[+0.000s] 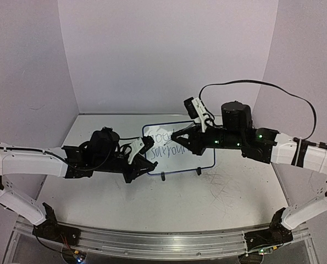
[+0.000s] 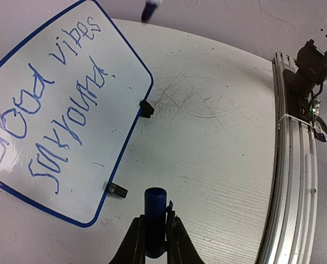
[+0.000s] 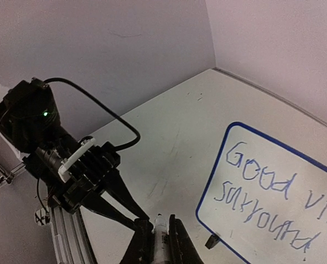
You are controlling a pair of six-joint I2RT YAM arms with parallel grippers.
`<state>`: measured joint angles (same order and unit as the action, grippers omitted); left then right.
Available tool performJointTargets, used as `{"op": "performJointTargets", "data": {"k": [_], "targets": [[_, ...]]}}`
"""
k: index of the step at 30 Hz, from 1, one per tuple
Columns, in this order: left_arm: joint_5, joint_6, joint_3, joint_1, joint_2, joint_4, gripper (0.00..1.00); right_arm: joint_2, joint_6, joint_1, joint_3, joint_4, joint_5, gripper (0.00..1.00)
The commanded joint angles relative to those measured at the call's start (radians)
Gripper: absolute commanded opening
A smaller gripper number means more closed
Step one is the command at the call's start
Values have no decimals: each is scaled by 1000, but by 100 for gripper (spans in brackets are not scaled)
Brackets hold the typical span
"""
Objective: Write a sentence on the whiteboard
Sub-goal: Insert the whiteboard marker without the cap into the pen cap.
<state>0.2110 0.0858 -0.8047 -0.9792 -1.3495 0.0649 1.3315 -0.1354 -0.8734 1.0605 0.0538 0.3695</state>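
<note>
Left jaws clamp a blue cap (image 2: 155, 220), right jaws a marker (image 3: 160, 224); the whiteboard (image 2: 122, 118) ahead seems light, stiff: hold its frame

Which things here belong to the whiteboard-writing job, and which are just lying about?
Job: whiteboard; sentence written on it; marker in the right gripper; blue cap in the left gripper.
Lying about: black cable; aluminium rail.

whiteboard (image 1: 185, 159) on table (image 1: 229, 190), left tool (image 1: 144, 144) at its left edge
</note>
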Motion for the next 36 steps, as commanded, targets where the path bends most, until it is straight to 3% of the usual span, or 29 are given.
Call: {"op": "performJointTargets", "data": {"k": [1,13,36], "targets": [[74,145,-40,5,-6,84,0,54,7,-41,60,-39,70,0],[76,164,-37,5,-8,86,0,120,-2,-56,59,-45,73,0],[64,159,-26,5,12,86,0,83,-27,-56,-9,-10,50,0]]}}
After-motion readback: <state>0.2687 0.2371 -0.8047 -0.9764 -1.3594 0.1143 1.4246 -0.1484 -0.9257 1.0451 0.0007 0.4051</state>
